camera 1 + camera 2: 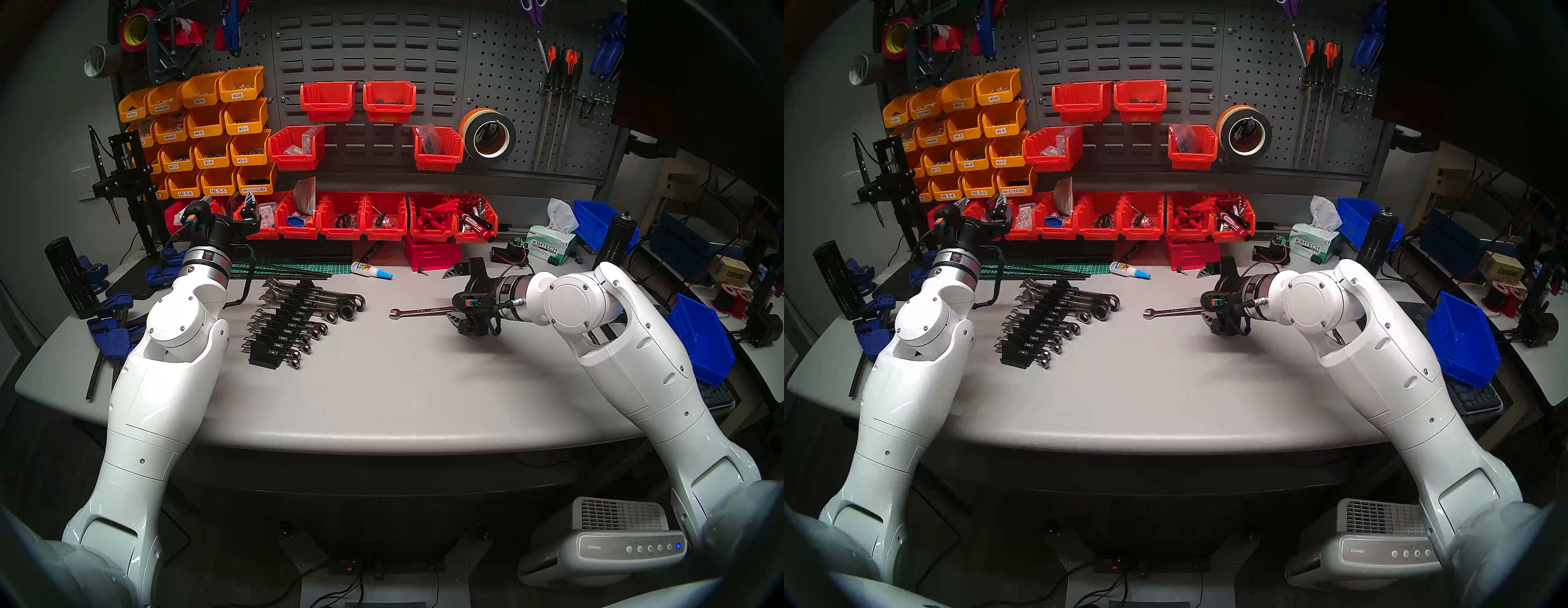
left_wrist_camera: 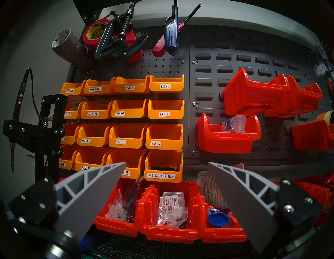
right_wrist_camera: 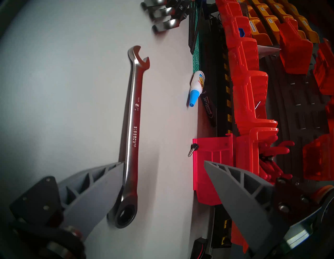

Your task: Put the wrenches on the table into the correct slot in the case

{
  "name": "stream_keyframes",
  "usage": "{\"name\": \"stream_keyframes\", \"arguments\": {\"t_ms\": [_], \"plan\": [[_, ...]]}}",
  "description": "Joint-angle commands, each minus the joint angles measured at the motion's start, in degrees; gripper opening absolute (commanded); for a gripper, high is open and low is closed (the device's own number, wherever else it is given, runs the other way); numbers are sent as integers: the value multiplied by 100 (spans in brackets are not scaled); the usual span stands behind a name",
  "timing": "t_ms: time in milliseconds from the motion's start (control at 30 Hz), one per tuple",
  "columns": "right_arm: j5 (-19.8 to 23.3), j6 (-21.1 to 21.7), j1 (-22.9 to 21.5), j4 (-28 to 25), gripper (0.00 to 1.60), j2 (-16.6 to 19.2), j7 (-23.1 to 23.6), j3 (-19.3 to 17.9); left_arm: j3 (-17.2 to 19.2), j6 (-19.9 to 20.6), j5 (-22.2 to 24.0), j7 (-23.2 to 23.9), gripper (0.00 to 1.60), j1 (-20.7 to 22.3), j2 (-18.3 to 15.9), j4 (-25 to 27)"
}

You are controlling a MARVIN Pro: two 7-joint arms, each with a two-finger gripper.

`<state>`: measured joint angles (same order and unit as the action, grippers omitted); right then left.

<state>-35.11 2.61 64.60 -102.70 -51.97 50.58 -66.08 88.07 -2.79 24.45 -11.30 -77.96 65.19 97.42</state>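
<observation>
Head views: loose wrench (image 1: 420,313) flat on the grey table (image 1: 382,403), open jaw toward the black rack (image 1: 284,329) of other wrenches at left, well apart from it, ring end hidden under the right gripper (image 1: 456,297). Glue bottle (image 1: 371,271) and a row of red bins (image 1: 365,216) farther back; nothing lying between wrench and rack. Left gripper (image 1: 246,210) raised near the bins, away from the table.

Right wrist view, turned on its side: right gripper (image 3: 164,168) spread wide and empty, one finger (image 3: 101,182) just beside the shaft near the ring end (touching or not, cannot tell), wrench (image 3: 132,126) marked 1/2, glue bottle (image 3: 196,86) and a small screw (image 3: 192,149) nearby.

Left wrist view: left gripper (image 2: 167,169) spread wide, holding nothing, facing orange bins (image 2: 126,112) with size labels
</observation>
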Motion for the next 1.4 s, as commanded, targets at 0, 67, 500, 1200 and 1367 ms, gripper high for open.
{"name": "stream_keyframes", "arguments": {"t_ms": [0, 67, 500, 1200, 1367], "plan": [[16, -109, -76, 79, 160, -205, 2, 186, 45, -65, 0, 1, 160, 182, -7, 159], [-3, -122, -101, 84, 160, -254, -2, 232, 45, -65, 0, 1, 160, 182, -7, 159], [-273, -36, -240, 109, 160, -407, -31, 449, 46, -66, 0, 1, 160, 182, -6, 159], [-596, 318, -228, 125, 160, -341, -95, 439, 46, -66, 0, 1, 160, 182, -6, 159], [-609, 347, -216, 104, 160, -290, -113, 414, 46, -66, 0, 1, 160, 182, -6, 159]]}}
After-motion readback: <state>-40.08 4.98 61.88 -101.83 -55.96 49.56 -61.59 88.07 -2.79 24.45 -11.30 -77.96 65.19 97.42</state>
